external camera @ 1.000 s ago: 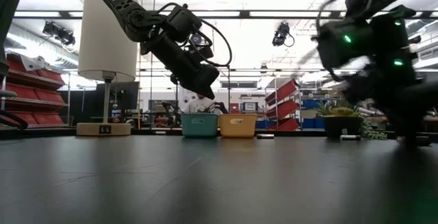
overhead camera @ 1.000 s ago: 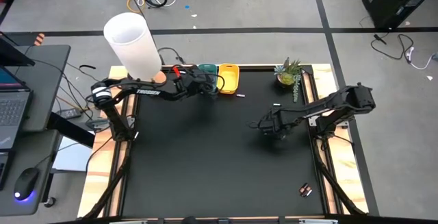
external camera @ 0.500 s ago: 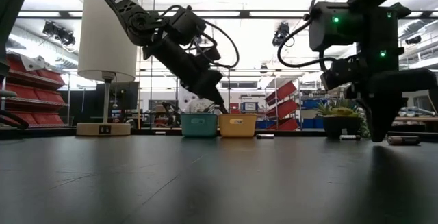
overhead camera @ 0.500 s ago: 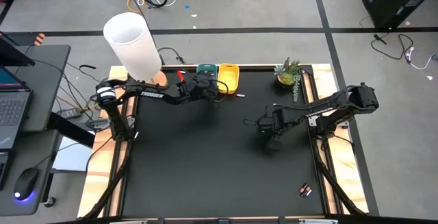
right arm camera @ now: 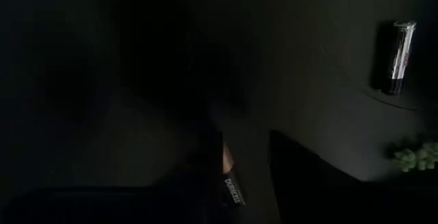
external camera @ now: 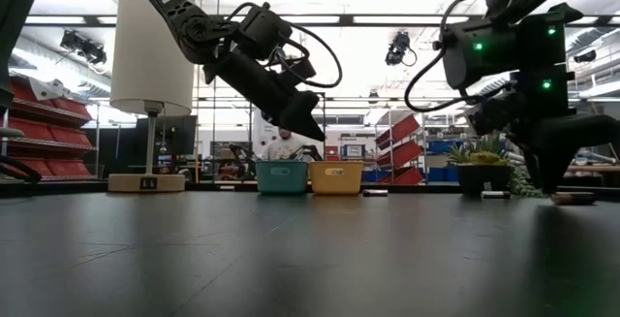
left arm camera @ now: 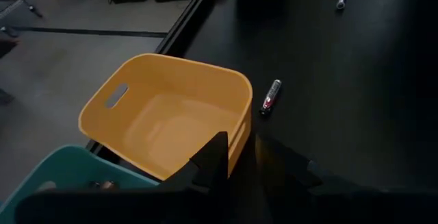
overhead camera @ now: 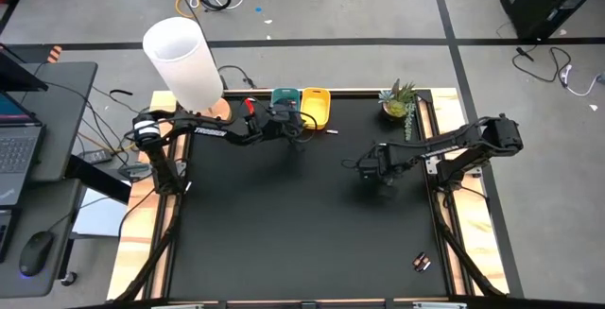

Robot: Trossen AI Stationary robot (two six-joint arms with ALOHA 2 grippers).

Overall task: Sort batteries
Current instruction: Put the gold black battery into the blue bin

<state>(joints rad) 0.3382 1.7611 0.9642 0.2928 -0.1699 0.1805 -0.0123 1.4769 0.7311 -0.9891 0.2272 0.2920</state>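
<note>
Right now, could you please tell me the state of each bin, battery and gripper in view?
yellow rectangular plastic bin: upright, empty.
teal plastic bin: upright, mostly out of frame.
black cylindrical battery by the yellow bin: lying flat on the table.
black battery at the right gripper: lying against one finger.
right gripper: open, low over the table.
left gripper: above the yellow bin's wall.

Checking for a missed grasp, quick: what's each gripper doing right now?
Left gripper, above the yellow bin: open, holding nothing.
Right gripper: open, a battery beside one finger, not held.
</note>
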